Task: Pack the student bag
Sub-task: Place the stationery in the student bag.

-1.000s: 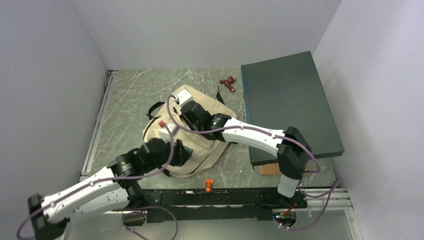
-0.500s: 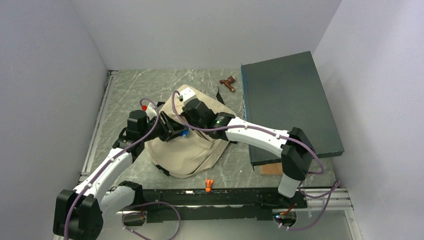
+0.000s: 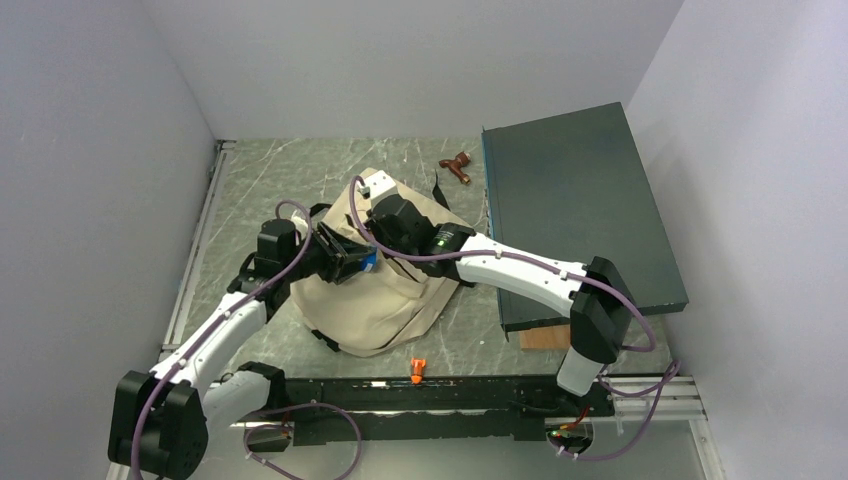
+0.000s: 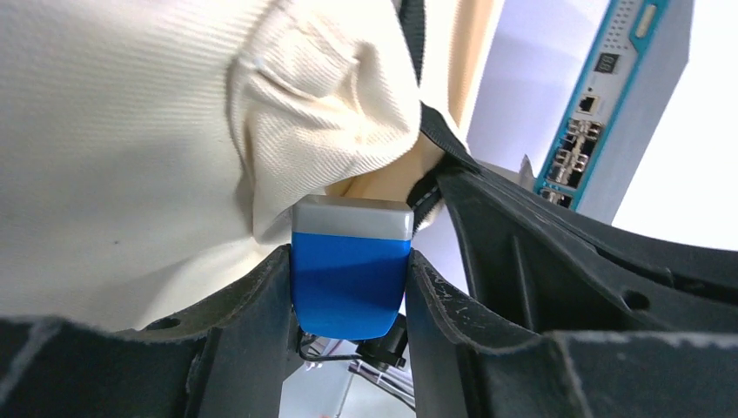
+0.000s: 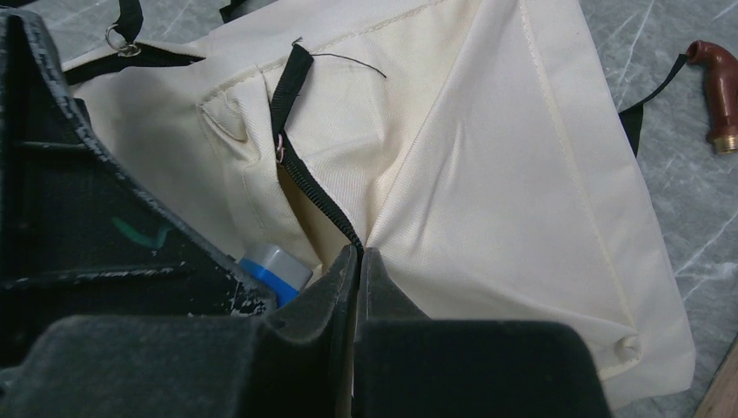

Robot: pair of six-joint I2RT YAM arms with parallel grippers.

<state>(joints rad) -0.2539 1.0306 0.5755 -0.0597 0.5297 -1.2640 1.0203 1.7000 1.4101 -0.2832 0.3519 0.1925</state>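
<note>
The blue grey-capped block (image 4: 350,279) is pinched by the left gripper (image 3: 345,258). If the zip edge (image 5: 318,200) of the student bag (image 5: 487,174), nipped by the right gripper (image 5: 357,261), slips free, entry is likely blocked.

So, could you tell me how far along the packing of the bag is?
Done: the right gripper pinches open the zip pocket of the cream canvas backpack. In hand: the left gripper holds a blue, grey-capped block at that opening. Left: push it in, release, zip up.

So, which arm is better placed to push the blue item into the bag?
Left. The left fingers grip the blue item at the bag opening; the right fingers are shut on the zip edge, holding it open.
</note>
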